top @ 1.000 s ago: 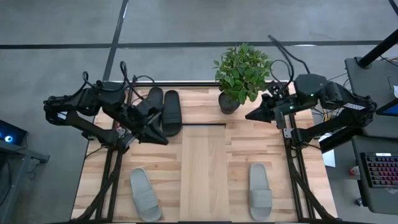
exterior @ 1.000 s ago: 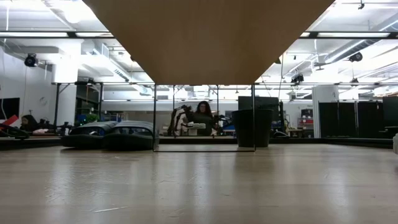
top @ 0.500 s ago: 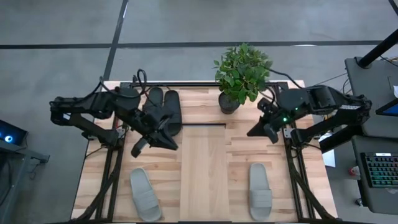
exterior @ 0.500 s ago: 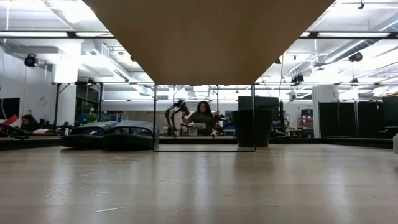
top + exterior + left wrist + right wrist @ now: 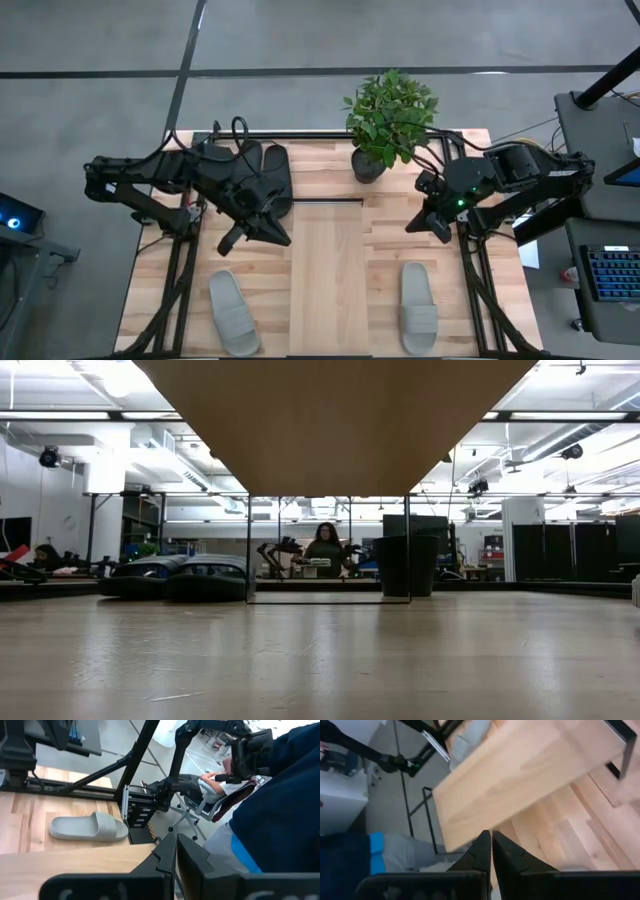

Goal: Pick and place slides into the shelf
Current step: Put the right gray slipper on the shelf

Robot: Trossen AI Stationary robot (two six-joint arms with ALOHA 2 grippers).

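The two black slides (image 5: 270, 172) lie side by side, soles down, at the table's far left; in the low view they (image 5: 180, 577) sit left of the shelf's bars. One grey slide (image 5: 232, 312) lies near left, the other grey slide (image 5: 419, 306) near right and shows as (image 5: 90, 826) in the left wrist view. The pale shelf (image 5: 329, 275) stands mid-table. My left gripper (image 5: 278, 238) hovers shut by the shelf's far left corner, beside the black pair. My right gripper (image 5: 412, 226) hovers shut right of the shelf, its fingers (image 5: 481, 851) over the bare tabletop.
A potted plant (image 5: 386, 122) stands at the far edge, right of the black slides; its dark pot (image 5: 405, 566) shows in the low view. Black arm frames run along both table sides. A person in blue (image 5: 280, 820) sits past the near edge. Bare tabletop lies between the grey slides and the shelf.
My right gripper has swung from beside the plant toward the near edge, ending right of the shelf. My left arm has reached farther toward the table's right and its gripper has shifted slightly toward the near edge by the shelf's corner. The slides have not moved.
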